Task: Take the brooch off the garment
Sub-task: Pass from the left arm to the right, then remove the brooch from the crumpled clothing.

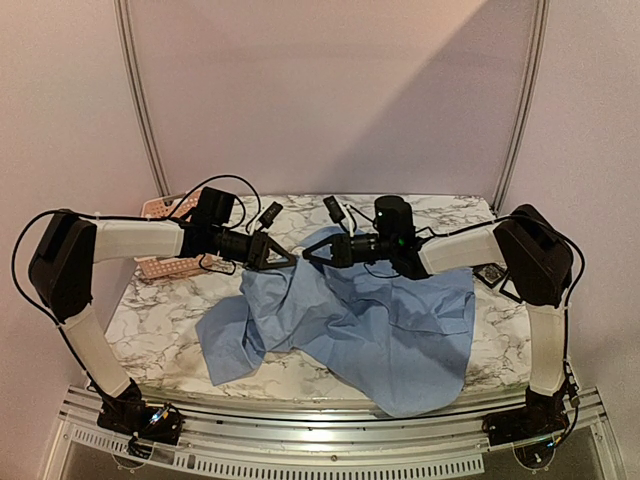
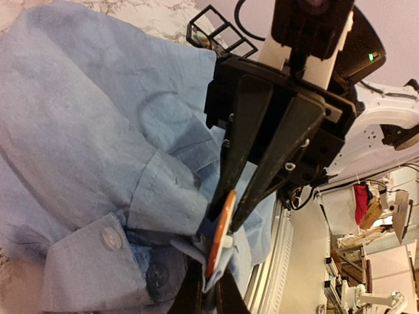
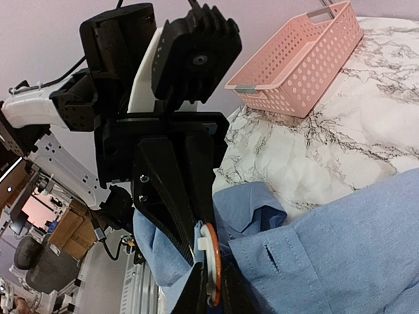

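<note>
left gripper [image 3: 201,239]: clenched on shirt [image 1: 380,320] cloth beside brooch [image 2: 220,229] | right gripper [image 2: 224,214]: pinching brooch edge | place: shirt's far edge, 2 grippers tip to tip

Shirt [image 1: 380,330] thin matt cloth; brooch [image 2: 221,227] smooth plast.; basket [image 3: 294,65] matt plast.

light blue plain garment [image 1: 350,320] with same-blue buttons [image 2: 110,239]; brooch [image 2: 220,229] orange with a white clasp; table [image 1: 170,315] white marble with grey veining; basket [image 3: 298,62] at table's 10 o'clock pink with hole-grid pattern; left gripper [image 1: 288,258] and right gripper [image 1: 310,256] black, arms [image 1: 140,238] white with black joints, green LED [image 2: 371,57] on the right.
</note>
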You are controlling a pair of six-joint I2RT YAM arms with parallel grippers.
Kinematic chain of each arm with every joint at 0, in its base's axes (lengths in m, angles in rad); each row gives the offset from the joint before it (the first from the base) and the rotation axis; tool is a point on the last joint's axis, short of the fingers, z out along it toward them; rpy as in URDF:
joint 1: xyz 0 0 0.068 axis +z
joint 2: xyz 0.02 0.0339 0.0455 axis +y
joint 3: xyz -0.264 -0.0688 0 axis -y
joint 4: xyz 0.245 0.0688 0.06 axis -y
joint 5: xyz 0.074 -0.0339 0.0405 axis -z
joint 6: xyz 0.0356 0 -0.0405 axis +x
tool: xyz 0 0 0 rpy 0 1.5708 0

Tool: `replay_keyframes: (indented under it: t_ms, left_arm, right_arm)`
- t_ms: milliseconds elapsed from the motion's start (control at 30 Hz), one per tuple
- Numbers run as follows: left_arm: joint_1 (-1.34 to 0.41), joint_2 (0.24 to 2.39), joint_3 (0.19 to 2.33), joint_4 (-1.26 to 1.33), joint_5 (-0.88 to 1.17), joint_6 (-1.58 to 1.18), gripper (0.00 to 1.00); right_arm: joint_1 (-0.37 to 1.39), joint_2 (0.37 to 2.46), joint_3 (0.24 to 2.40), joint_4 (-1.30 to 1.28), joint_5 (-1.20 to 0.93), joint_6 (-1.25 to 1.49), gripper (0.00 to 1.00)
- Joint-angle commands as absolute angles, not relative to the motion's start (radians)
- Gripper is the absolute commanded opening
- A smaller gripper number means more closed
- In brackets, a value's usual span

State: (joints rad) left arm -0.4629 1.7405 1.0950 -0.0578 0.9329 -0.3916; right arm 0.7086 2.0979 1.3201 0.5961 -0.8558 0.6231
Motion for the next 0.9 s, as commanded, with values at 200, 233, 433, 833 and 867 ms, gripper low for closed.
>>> replay_keyframes:
  t_ms: [200, 233, 433, 833, 867]
  left_arm:
    - [-0.474, 1.715, 1.119, -0.068, 0.932, -0.375, 0.15]
    - [-0.475, 1.714, 1.122, -0.076, 0.93, -0.37, 0.22]
    - [-0.473, 1.711, 1.149, -0.163, 0.913, -0.307, 0.45]
    - [-0.471, 1.71, 1.205, -0.342, 0.837, -0.18, 0.11]
    - [-0.472, 1.71, 1.203, -0.338, 0.837, -0.184, 0.07]
  right_arm:
    - [0.723, 2.11, 1.327, 0.613, -0.844, 0.62, 0.0]
    - [0.723, 2.108, 1.325, 0.615, -0.84, 0.62, 0.0]
    - [0.723, 2.087, 1.301, 0.628, -0.804, 0.62, 0.0]
    - [0.722, 2.074, 1.283, 0.645, -0.776, 0.627, 0.0]
    - [0.721, 2.073, 1.282, 0.646, -0.776, 0.628, 0.0]
